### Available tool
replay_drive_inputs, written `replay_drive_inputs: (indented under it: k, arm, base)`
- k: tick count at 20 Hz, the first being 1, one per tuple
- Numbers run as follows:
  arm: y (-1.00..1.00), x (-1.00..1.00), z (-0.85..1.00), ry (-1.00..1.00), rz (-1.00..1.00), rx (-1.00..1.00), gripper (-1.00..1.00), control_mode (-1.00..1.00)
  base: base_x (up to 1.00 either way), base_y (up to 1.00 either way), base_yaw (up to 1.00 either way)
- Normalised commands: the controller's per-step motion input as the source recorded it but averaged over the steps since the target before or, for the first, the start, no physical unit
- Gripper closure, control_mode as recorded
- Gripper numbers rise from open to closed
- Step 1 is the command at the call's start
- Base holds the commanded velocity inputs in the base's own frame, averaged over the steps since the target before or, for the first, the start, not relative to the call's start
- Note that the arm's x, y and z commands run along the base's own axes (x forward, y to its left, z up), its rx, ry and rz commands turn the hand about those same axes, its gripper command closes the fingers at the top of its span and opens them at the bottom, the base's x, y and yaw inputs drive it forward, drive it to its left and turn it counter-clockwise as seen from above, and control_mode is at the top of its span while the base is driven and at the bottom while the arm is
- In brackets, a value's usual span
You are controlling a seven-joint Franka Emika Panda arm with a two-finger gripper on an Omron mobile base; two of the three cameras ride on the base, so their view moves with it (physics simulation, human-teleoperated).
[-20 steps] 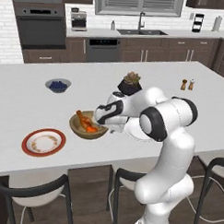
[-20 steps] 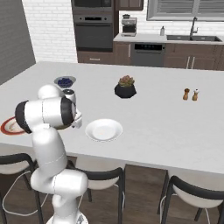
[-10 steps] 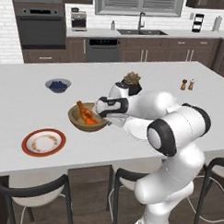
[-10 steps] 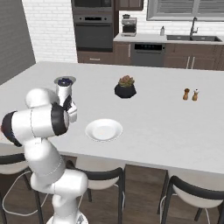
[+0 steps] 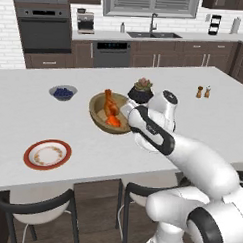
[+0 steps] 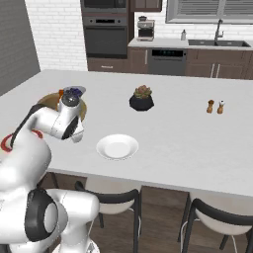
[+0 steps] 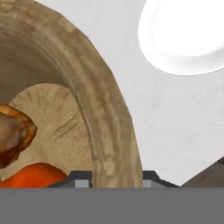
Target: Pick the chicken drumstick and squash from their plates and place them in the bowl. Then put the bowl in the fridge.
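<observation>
- Between the fingers (image 7: 109, 177) sits the thick wall of the bowl (image 7: 105, 127); one tip is inside the rim and one outside, so they're pinching the bowl wall.
- Just inside that wall, on the bowl's floor, there's the squash (image 7: 33, 175), an orange-red lump right next to the inner fingertip.
- Past the squash, a bit further from the fingers, the chicken drumstick (image 7: 13, 131) lies in the bowl too, looking brown and glossy in the hand view.
- From the left base view, the bowl (image 5: 101, 115) is tilted, its far side higher than the side at the fingers, and it seems lifted off the bench (image 5: 23, 114), though I can't fully tell whether the low edge touches.
- Drumstick (image 5: 110, 100) pokes up with its thin end on top, squash (image 5: 112, 121) is below it, closer to the fingers.
- Beyond the outer fingertip, on the bench, is the plain white plate (image 7: 183, 35).
- Red-rimmed plate (image 5: 47, 154) sits well away from the fingers, near the front edge of the bench.
- Small grey bowl of berries (image 5: 62, 93) is on the far side of the wooden bowl from the fingers.
- Potted plant (image 6: 142, 98) and the salt and pepper shakers (image 6: 215, 106) are further off along the bench.
</observation>
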Motion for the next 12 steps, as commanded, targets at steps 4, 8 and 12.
replay_drive_inputs:
  k: [4, 8, 12]
  arm:
    - [-0.24, -1.0, 1.0, 0.08, -0.23, -0.01, 1.0, -1.0]
    - [-0.21, -0.99, 1.0, 0.16, -0.15, -0.15, 1.0, -1.0]
    - [-0.27, -0.99, 0.9, 0.33, -0.06, -0.17, 1.0, -1.0]
  base:
    - [0.0, 0.0, 0.0]
    - [0.0, 0.0, 0.0]
    - [0.0, 0.0, 0.0]
